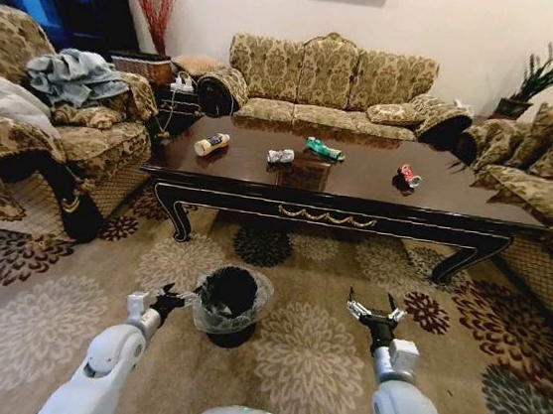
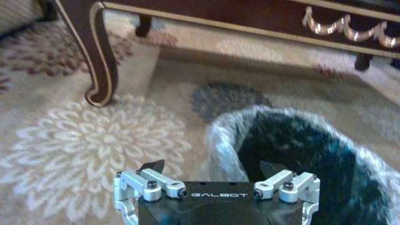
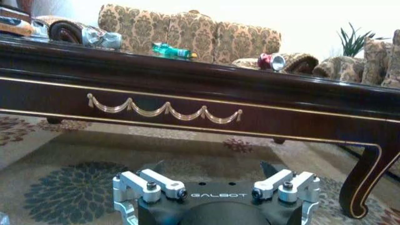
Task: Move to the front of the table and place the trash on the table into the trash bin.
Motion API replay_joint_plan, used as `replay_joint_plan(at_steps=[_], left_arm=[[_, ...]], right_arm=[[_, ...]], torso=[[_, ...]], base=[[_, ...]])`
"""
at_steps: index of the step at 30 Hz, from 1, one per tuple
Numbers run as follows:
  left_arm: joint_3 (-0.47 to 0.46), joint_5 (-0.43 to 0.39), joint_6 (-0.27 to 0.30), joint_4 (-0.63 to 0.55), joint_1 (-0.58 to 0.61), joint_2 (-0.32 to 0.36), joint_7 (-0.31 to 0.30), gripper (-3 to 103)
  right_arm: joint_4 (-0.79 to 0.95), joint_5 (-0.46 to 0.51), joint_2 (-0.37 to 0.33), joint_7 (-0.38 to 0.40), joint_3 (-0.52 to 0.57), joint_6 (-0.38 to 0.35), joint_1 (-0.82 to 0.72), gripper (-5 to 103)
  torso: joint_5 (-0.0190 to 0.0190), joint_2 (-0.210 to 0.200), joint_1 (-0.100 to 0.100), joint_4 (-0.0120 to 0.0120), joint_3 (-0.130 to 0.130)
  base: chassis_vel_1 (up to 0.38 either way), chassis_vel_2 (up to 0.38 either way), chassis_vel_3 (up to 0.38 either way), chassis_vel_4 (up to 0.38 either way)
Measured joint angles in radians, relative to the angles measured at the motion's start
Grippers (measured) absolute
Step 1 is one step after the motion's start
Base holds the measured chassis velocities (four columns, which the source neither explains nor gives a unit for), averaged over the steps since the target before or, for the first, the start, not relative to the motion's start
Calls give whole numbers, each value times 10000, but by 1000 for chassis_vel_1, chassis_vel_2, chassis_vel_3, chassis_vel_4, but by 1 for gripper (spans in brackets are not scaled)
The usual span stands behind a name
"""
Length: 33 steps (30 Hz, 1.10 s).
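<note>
Both pincers hang spread and empty low in frame: left pincer point(image 1: 168, 300) beside the trash bin point(image 1: 231, 305), right pincer point(image 1: 375, 311) over carpet. Bottle point(image 1: 211, 144), wrappers and can point(image 1: 408, 175) sit on the table point(image 1: 359, 186), mid-frame.

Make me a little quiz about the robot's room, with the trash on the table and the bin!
1. How many pieces of trash lie on the table?
2. True or false: the trash bin stands on the carpet, nearer the left gripper than the right gripper.
3. Which piece lies farthest to the robot's right: A) the tan-and-white bottle, B) the grey-white wrapper, C) the green wrapper, D) the red can?

Key:
1. Four.
2. True; both grippers are open and hold nothing.
3. D.
</note>
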Motion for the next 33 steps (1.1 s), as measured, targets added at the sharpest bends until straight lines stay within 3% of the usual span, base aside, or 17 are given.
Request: replay_joint_plan(at_steps=[10,16,19,21,25,27,33], left_arm=[[1333,-741,960,1042,-1265,224,-661,100],[1458,-956,1781,1092,-1605,369,-685,97],[1584,-951,1914,1161,-1739,501,-740,82],[1623,-950,1937,1194,-1765,531,-779,82],[1752,-1022,1926,1351,-1860,648,-868,60],[1767,-1039,1915,1376,-1891,661,-868,60],[1804,-1079,1808,1497,-1976,657,-836,33]], right_arm=[[-162,10,29,122,132,11,37,100],[-190,205,7,209,283,27,20,100],[-285,291,71,295,308,88,86,100],[-306,296,100,299,311,103,98,100],[-349,310,142,360,311,122,180,100],[-347,314,134,384,308,119,193,100],[-294,309,96,508,249,69,291,100]], torso=[[-1,25,5,-2,19],[1,35,7,-2,24],[1,39,9,-1,29],[1,41,9,-1,30],[3,46,10,2,32],[3,46,10,1,33],[1,51,11,-2,36]], base=[[0,0,0,0],[0,0,0,0],[0,0,0,0],[0,0,0,0],[0,0,0,0],[0,0,0,0],[0,0,0,0]])
